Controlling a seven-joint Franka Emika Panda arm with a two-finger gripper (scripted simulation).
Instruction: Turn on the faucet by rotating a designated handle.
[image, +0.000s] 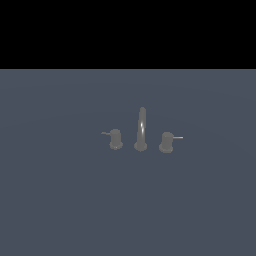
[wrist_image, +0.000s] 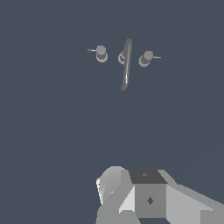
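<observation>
Nearest the wrist camera: a block of grey and white robot housing (wrist_image: 148, 197), faceted, with a dark top panel and a small diamond mark on its front face. No fingertips show in the wrist view, so I cannot tell whether the gripper is spread or closed, nor how wide. Nothing is seen held, and the housing touches nothing visible. The arm does not appear in the exterior view at all.

Landmark: the spout (image: 141, 129) of the faucet (image: 140, 145), tall, slim, upright on a round base, standing on a plain blue-grey floor (image: 60, 200). A bright streak runs along its shaft.

The handle (image: 115, 139): squat grey knob just beside the spout, on the exterior view's left. Its short, thin, dull lever rod (image: 105, 133) points away from the spout, roughly level. Knob and spout base stand apart, not touching.

Second knob (image: 166, 142): on the other side of the spout, at about the same spacing, looks slightly larger. Its lever (image: 178, 137) is brighter and longer and also points away from the spout.

Wrist view shows the same set from above and well apart from the housing: spout (wrist_image: 126, 65) seen lengthwise, the handle (wrist_image: 101, 54) to one side, second knob (wrist_image: 145, 58) to the other. All three faucet parts stand clear of the robot.
</observation>
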